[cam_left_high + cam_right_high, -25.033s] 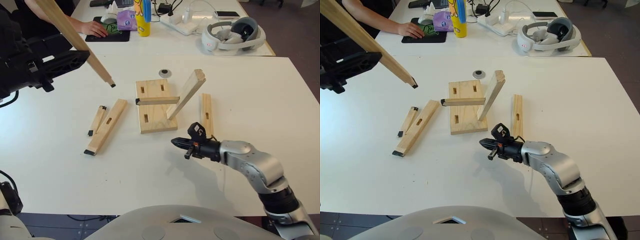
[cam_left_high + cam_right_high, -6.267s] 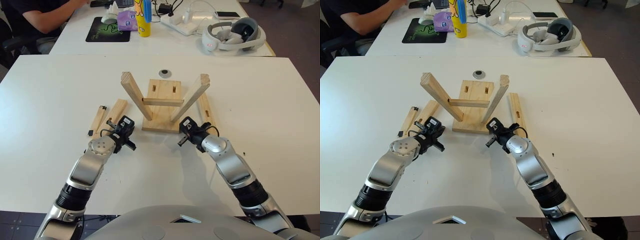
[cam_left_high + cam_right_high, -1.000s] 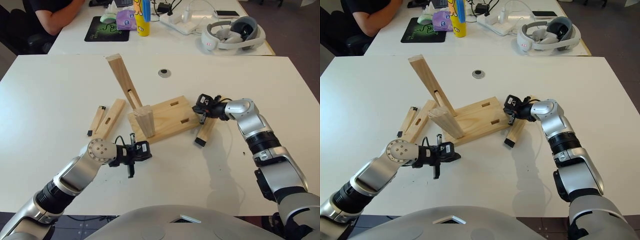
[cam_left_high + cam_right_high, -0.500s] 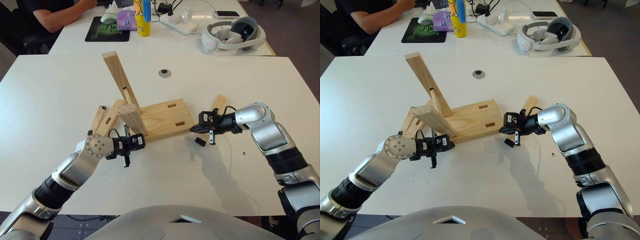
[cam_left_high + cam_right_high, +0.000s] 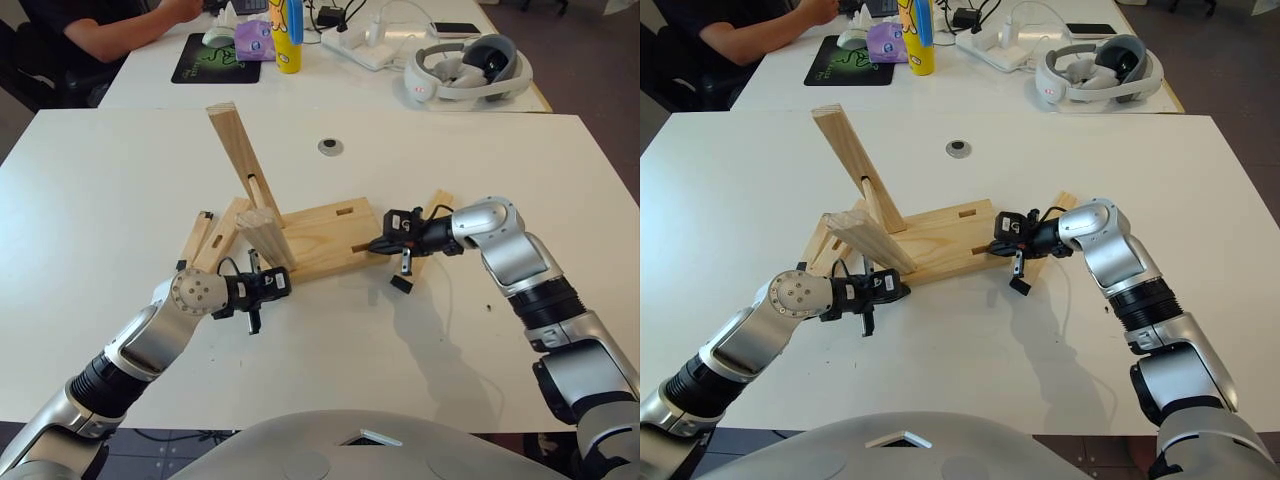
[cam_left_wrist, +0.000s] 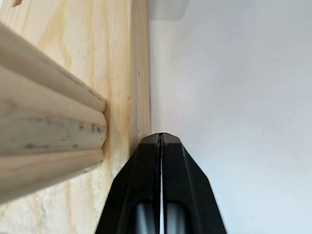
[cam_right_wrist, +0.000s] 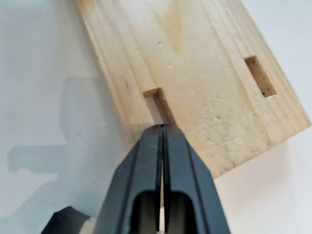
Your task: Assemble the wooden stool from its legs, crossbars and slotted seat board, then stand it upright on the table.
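Pine, stiff and likely light, the pale slotted seat board (image 5: pixel 325 240) lies on the white counter (image 5: pixel 120 180) with two wooden legs (image 5: pixel 243 165) plugged in, best pinched across its thin edges, one of which the black left hand (image 5: pixel 283 284) touches, the black right hand (image 5: pixel 377 246) over a slot, both closed, empty.
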Controlling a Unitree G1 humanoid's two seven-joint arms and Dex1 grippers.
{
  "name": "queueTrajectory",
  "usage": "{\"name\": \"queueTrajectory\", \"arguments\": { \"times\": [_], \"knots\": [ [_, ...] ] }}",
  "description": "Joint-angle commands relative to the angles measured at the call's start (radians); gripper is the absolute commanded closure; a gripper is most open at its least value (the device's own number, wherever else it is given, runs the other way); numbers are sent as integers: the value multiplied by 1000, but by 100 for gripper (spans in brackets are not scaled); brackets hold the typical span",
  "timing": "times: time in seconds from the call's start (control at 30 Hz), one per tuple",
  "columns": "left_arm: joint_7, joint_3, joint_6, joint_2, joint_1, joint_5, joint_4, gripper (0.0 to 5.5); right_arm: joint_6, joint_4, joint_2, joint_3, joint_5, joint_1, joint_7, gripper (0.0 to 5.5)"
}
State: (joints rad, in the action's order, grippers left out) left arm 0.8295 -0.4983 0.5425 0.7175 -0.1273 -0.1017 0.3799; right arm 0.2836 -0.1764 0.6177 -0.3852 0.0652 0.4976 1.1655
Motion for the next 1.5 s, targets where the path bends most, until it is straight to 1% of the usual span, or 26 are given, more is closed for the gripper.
{"name": "queueTrajectory", "arguments": {
  "times": [0.03, 0.13, 0.27, 0.33, 0.4, 0.47, 0.67, 0.73, 0.87, 0.93, 1.0, 1.07, 1.13, 1.23, 1.3, 1.37, 1.43, 1.5],
  "knots": [
    [3, -15, 46, 5, 31, -17, -15, 549, 1, -36, -22, -22, 43, 28, -42, 550],
    [2, -15, 49, 6, 36, -19, -13, 549, -14, -49, -2, -62, 91, 40, -37, 550],
    [-10, -4, 57, 4, 32, -24, -21, 549, -4, -15, 52, -124, 123, 23, 58, 550],
    [-22, 4, 58, 2, 29, -29, -35, 549, 30, 33, 87, -151, 113, -2, 125, 550],
    [-45, 15, 60, -4, 22, -37, -52, 549, 60, 83, 102, -158, 89, -28, 156, 550],
    [-67, 24, 59, -10, 12, -46, -72, 549, 80, 137, 86, -134, 46, -52, 151, 550],
    [-127, 46, 58, -49, -3, -65, -107, 549, 118, 180, -69, -15, -65, -39, -2, 550],
    [-133, 48, 58, -55, -1, -66, -106, 549, 158, 214, -73, 7, -101, -40, -1, 550],
    [-139, 52, 55, -61, -4, -73, -114, 549, 226, 261, -18, 69, -165, -23, 34, 550],
    [-142, 55, 54, -67, -2, -72, -117, 549, 200, 192, -13, 96, -151, 23, -1, 550],
    [-144, 50, 58, -77, -3, -72, -114, 549, 95, 16, -29, 94, -68, 88, -108, 550],
    [-142, 42, 60, -89, -6, -71, -111, 549, -26, -166, -46, 58, 28, 147, -216, 550],
    [-141, 31, 60, -101, -12, -74, -112, 549, -128, -328, -71, 14, 104, 194, -278, 550],
    [-136, 18, 62, -115, -21, -76, -112, 549, -215, -490, -105, -22, 166, 237, -315, 550],
    [-129, 13, 61, -121, -32, -77, -116, 549, -261, -578, -116, -40, 198, 254, -315, 550],
    [-124, 11, 61, -122, -38, -79, -117, 549, -294, -629, -127, -48, 201, 258, -276, 550],
    [-123, 14, 63, -122, -37, -81, -116, 549, -319, -633, -129, -52, 193, 254, -216, 550],
    [-123, 20, 63, -121, -39, -82, -119, 549, -298, -573, -111, -47, 159, 227, -111, 550]
  ]
}}
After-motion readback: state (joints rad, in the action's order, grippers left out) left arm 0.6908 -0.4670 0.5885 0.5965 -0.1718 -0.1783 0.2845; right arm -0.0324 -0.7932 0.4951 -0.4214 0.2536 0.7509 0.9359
